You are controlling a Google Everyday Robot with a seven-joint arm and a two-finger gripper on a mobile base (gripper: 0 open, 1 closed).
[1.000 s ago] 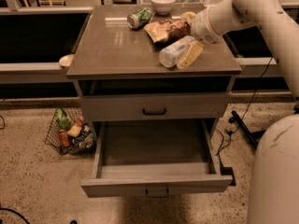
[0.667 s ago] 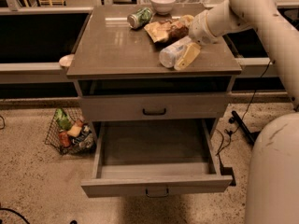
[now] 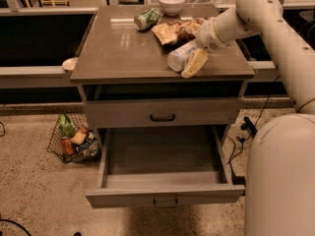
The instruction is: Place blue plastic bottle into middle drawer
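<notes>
The blue plastic bottle [image 3: 177, 57] is pale and translucent. It lies on the right part of the cabinet top [image 3: 118, 53]. My gripper [image 3: 186, 64] is at the end of the white arm that reaches in from the upper right, and it is open at the bottle. One yellowish finger [image 3: 195, 64] shows on the bottle's right side; the other is hidden behind it. The middle drawer [image 3: 162, 156] below is pulled fully open and nothing lies in it. Its front with the small handle [image 3: 165, 200] faces me.
A green-and-silver can [image 3: 146, 18], a crinkly chip bag [image 3: 173, 32] and a white bowl [image 3: 171, 3] sit at the back of the top. The upper drawer front [image 3: 162, 116] with a black handle is closed. A wire basket [image 3: 74, 139] stands on the floor at the left. My white base [image 3: 280, 181] is at the right.
The gripper has moved slightly down toward the cabinet top. The drawer has not moved.
</notes>
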